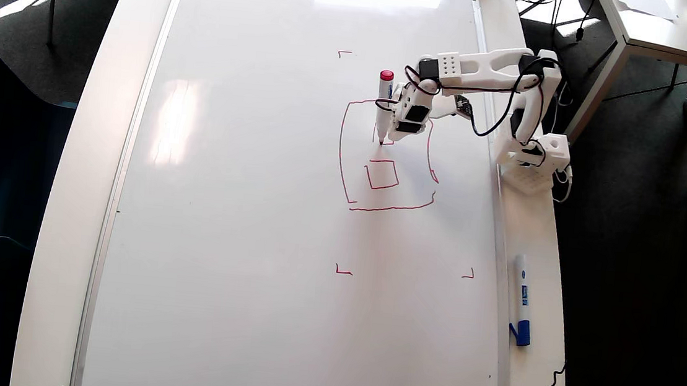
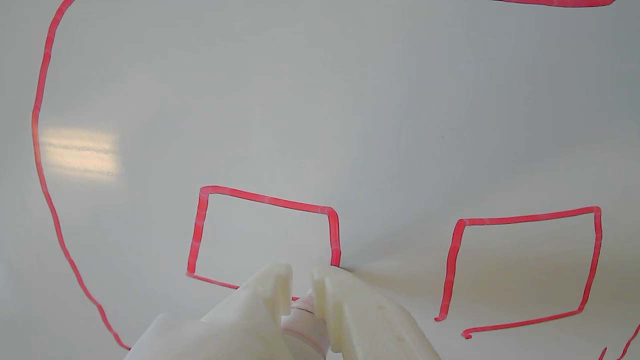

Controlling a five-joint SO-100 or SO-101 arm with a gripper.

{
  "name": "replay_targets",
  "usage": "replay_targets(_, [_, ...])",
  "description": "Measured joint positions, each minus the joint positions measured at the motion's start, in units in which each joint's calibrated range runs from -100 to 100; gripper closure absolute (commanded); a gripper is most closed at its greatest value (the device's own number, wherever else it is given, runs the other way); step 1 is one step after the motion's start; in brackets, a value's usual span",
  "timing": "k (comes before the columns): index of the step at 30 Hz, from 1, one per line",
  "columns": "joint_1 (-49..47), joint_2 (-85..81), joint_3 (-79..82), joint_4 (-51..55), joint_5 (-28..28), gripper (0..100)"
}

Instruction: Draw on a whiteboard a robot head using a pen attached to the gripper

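On the board (image 1: 242,209), which covers most of the bench (image 1: 70,194), the head (image 1: 347,156) is part drawn: a rounded outline with one small square (image 1: 382,174) done. The pen (image 1: 383,106) stands upright, tip touching the board on a second square (image 2: 265,235) just above it in the overhead view. The fingers (image 2: 302,285) are clamped narrowly on its barrel. I judge this step to be closing that second square, whose lower edge looks unfinished in the wrist view. Next: drag steadily along the remaining side, keeping even pressure, then lift cleanly. A spare blue-capped marker (image 1: 522,299) lies well apart.
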Motion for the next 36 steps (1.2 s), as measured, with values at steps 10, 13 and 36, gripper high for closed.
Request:
replay_targets(10, [-0.2,3.6,-4.9,-0.4,0.0,99])
replay_targets(13, [-0.2,3.6,-5.0,-0.4,0.0,99])
replay_targets(36, [-4.9,-8.0,2.0,10.1,-2.0,99])
